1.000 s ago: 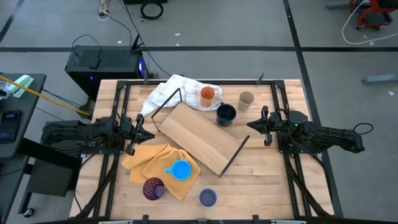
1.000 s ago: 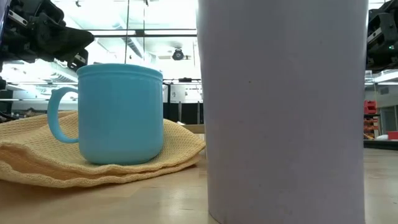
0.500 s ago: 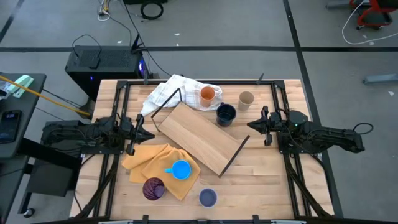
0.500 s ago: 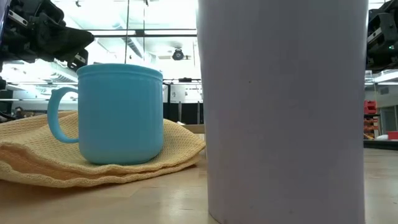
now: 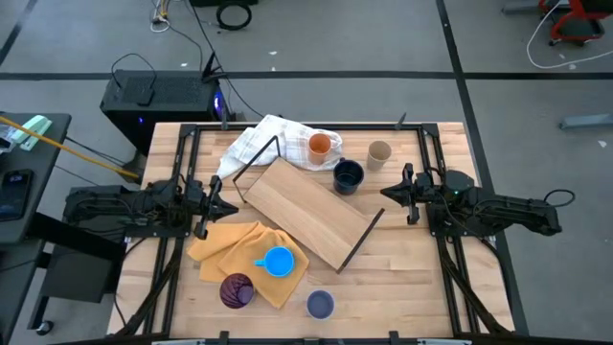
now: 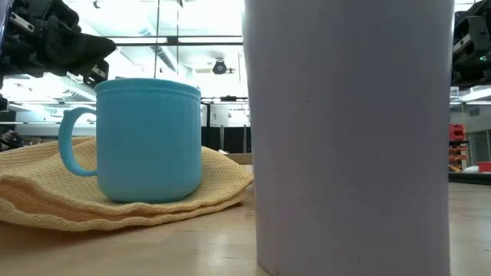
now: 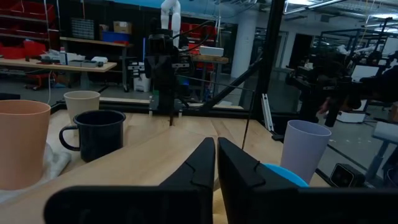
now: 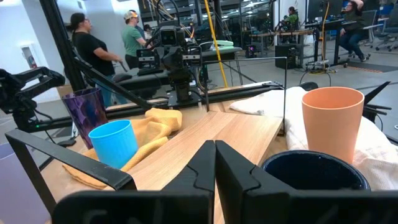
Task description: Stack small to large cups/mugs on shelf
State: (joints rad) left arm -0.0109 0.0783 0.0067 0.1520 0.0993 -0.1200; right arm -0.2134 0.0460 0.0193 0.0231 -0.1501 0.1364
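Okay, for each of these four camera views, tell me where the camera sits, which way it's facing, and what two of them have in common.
High view: overhead, facing straight down on the shelf; left gripper and right gripper both show.
Low view: table height, facing level at the bright blue mug and pale lavender-blue cup; arm parts at the upper corners.
Left wrist view: looks past its shut fingers toward the dark navy mug.
Right wrist view: looks past its shut fingers toward the orange cup.
Shared: both wrist views show the dark navy mug.
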